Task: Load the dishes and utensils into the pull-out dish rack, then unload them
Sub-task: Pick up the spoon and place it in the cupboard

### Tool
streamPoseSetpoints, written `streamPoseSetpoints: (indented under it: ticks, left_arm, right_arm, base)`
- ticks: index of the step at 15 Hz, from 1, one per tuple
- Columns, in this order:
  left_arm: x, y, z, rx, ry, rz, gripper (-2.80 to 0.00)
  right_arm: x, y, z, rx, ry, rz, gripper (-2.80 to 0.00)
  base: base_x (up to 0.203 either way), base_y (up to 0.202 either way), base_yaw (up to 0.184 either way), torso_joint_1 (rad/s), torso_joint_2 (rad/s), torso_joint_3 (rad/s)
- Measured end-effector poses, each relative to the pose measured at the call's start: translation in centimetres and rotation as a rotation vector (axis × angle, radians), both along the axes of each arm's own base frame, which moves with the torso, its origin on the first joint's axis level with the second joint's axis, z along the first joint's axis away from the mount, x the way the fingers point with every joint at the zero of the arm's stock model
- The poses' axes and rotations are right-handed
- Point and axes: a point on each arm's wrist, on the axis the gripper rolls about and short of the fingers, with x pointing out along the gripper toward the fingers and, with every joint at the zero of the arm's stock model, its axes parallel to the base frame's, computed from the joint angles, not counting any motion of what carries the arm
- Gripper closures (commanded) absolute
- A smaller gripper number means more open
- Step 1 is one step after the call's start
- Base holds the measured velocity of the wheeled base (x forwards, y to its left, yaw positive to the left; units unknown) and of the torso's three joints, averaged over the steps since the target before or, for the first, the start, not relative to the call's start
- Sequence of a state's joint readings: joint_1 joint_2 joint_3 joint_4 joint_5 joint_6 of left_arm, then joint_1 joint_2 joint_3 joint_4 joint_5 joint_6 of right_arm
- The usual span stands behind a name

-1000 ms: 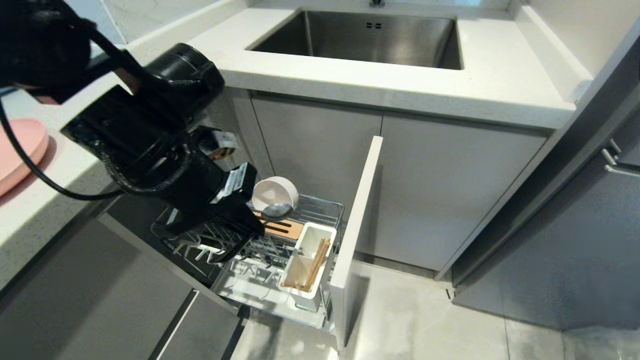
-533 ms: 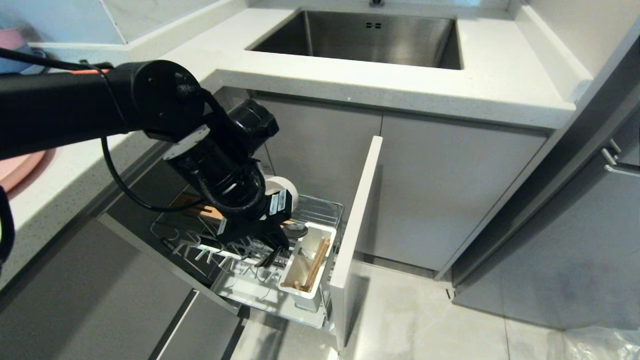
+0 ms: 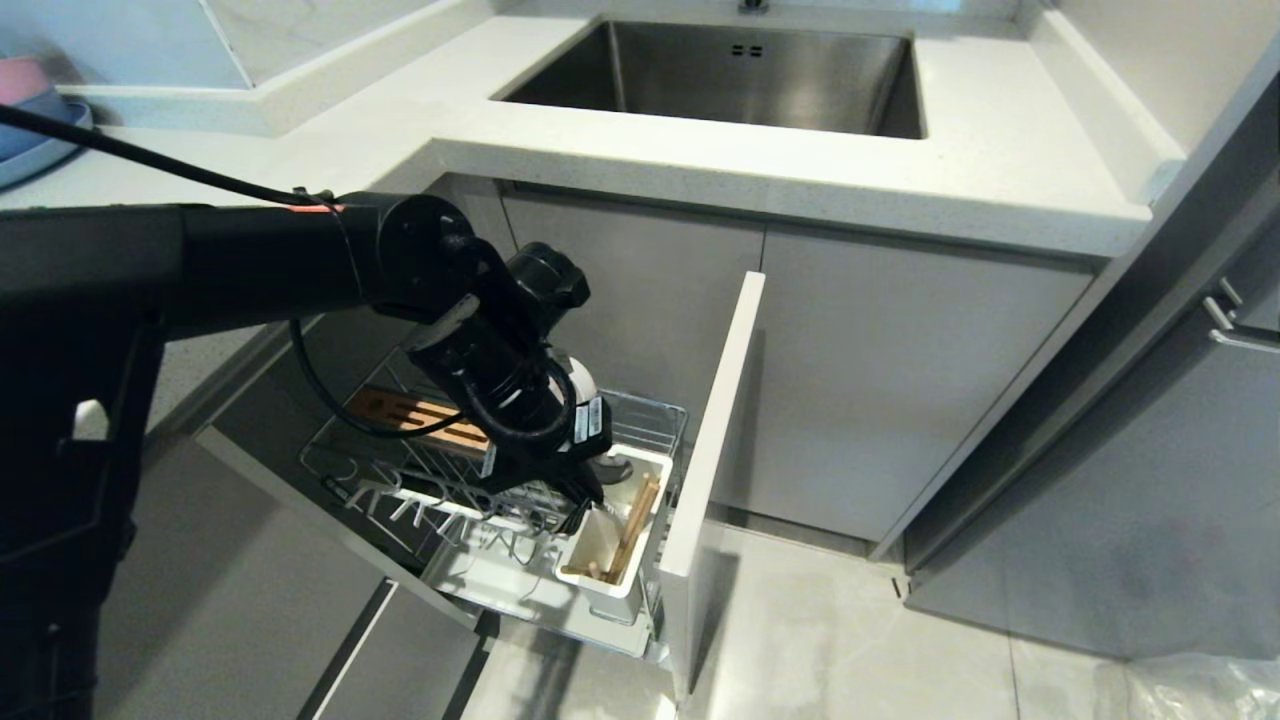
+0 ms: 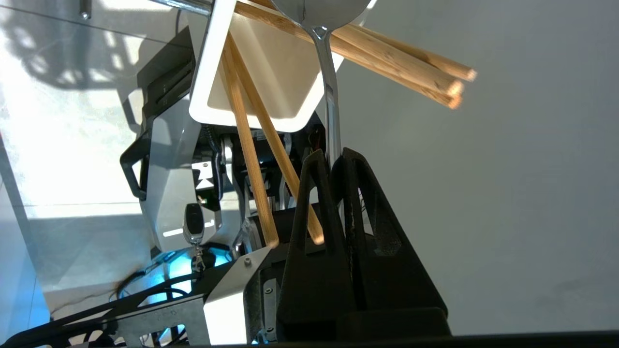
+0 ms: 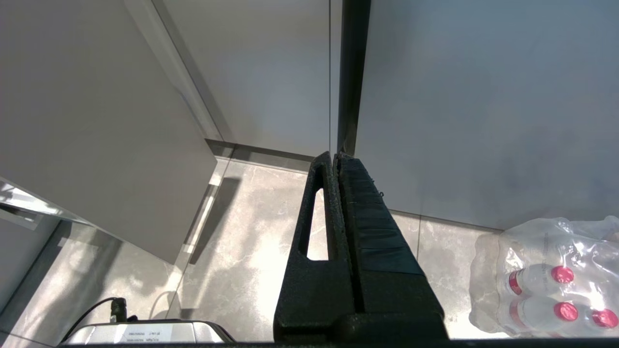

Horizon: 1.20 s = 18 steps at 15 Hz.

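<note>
While the left gripper (image 3: 590,495) hangs over the white cutlery caddy (image 3: 612,545) at the front of the pull-out dish rack (image 3: 655,425), its jaws are clamped on the handle of the silver spoon (image 4: 329,111) (bowl end pointing away). Chopsticks (image 3: 632,530) lean inside the caddy. The right gripper (image 5: 336,159), fingers pressed together on nothing, hangs above the floor beside a pack of bottles (image 5: 551,278).

We count one rack (image 3: 470,480), one caddy (image 3: 612,545), several chopsticks (image 3: 633,530), one spoon (image 4: 325,72) and one bowl (image 3: 582,380). At ten o'clock we see one blue plate (image 3: 40,150). There is one sink (image 3: 730,75).
</note>
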<state>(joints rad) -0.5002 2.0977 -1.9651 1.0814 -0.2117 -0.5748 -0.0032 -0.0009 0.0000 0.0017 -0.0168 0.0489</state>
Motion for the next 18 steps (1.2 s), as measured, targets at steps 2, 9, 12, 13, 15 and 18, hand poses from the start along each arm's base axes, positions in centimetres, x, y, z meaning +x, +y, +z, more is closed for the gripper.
streamPoseSetpoints:
  ticks: [2, 9, 12, 13, 15, 18]
  left_arm:
    - [0.4, -0.1, -0.6, 0.004, 0.014, 0.003, 0.00]
    - [1.9, -0.5, -2.1, -0.028, 0.015, 0.001, 0.00]
    - [2.3, -0.7, -2.6, -0.031, 0.011, 0.001, 0.00]
    - [2.4, -0.8, -2.9, -0.030, 0.013, 0.000, 0.00]
    - [2.7, -0.9, -3.3, -0.029, 0.018, 0.000, 0.00]
    - [3.0, -0.9, -3.7, -0.036, 0.027, 0.003, 0.00]
  right_arm:
    - [0.0, 0.0, 0.0, 0.000, 0.000, 0.000, 0.00]
    - [0.0, 0.0, 0.0, 0.000, 0.000, 0.000, 0.00]
    - [0.0, 0.0, 0.0, 0.000, 0.000, 0.000, 0.00]
    - [0.0, 0.0, 0.0, 0.000, 0.000, 0.000, 0.00]
    - [0.0, 0.0, 0.0, 0.000, 0.000, 0.000, 0.00]
    - [0.0, 0.0, 0.0, 0.000, 0.000, 0.000, 0.00]
  base:
    - [0.000, 0.000, 0.000, 0.000, 0.00, 0.000]
    - [0.000, 0.000, 0.000, 0.000, 0.00, 0.000]
    - [0.000, 0.000, 0.000, 0.000, 0.00, 0.000]
    - [0.000, 0.000, 0.000, 0.000, 0.00, 0.000]
    - [0.000, 0.000, 0.000, 0.000, 0.00, 0.000]
    - [0.000, 0.000, 0.000, 0.000, 0.00, 0.000]
